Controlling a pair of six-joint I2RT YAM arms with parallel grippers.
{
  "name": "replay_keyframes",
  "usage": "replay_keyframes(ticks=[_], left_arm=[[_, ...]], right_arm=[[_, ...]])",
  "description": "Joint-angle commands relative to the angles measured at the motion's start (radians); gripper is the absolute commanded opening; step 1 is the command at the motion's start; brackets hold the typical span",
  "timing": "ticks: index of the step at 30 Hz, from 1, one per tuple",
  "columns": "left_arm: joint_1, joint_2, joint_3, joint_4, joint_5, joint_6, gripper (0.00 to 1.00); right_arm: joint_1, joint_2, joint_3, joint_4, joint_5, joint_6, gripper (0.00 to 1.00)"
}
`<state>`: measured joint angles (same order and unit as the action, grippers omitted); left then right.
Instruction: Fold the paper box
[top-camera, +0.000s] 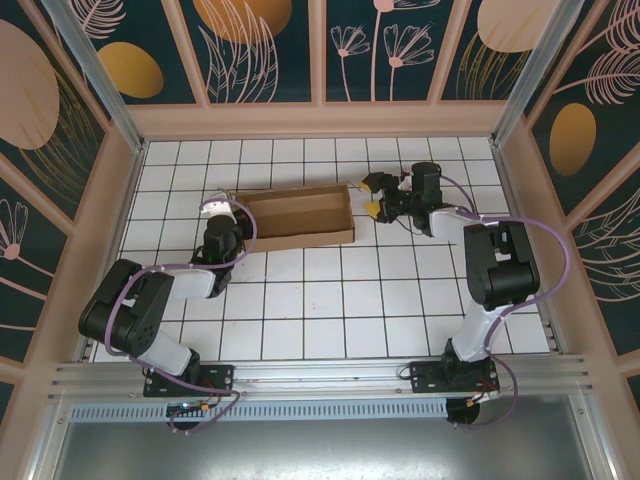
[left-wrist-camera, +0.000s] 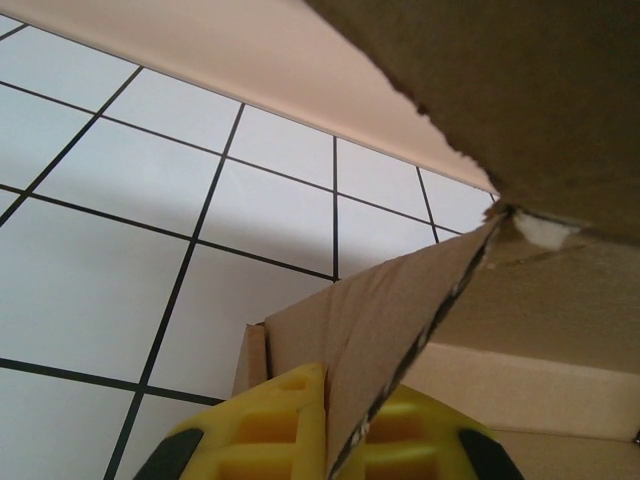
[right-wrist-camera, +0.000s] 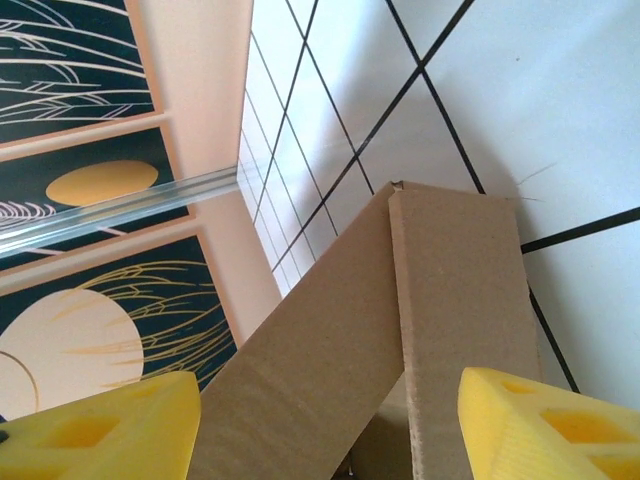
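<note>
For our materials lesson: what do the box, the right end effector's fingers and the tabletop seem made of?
Paper box: matte brown cardboard, fibrous at its cut edge. Fingers: likely yellow moulded plastic, smooth, with recessed pockets. Table: white, black-gridded; tile or laminate, unclear.

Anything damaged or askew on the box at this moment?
Yes: the paper box has a ragged flap edge with a whitish torn spot where two panels meet, above the left claw. Nothing else stands out.
</note>
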<state>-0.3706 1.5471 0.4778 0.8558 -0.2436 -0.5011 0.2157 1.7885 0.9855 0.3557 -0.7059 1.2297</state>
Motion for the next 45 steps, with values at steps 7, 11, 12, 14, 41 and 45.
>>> replay_keyframes(ticks=[7,11,12,14,41,45], left_arm=[[-0.005,-0.048,-0.080,-0.121,0.057,0.016,0.00],[-0.005,-0.058,-0.082,-0.114,0.065,0.015,0.00],[-0.006,-0.059,-0.084,-0.109,0.069,0.014,0.00],[-0.007,-0.063,-0.090,-0.099,0.072,0.013,0.00],[-0.005,-0.123,-0.139,0.032,0.136,0.002,0.00],[-0.005,-0.165,-0.162,0.069,0.143,0.009,0.00]], right_arm=[[-0.011,-0.020,0.046,0.015,-0.021,-0.035,0.70],[-0.008,-0.005,0.074,0.007,-0.023,-0.029,0.70],[-0.007,-0.002,0.076,0.009,-0.024,-0.025,0.70],[0.002,0.001,0.081,0.009,-0.028,-0.012,0.70],[0.209,-0.013,0.053,0.176,0.028,0.153,0.71],[0.215,-0.044,0.033,0.180,0.067,0.114,0.71]])
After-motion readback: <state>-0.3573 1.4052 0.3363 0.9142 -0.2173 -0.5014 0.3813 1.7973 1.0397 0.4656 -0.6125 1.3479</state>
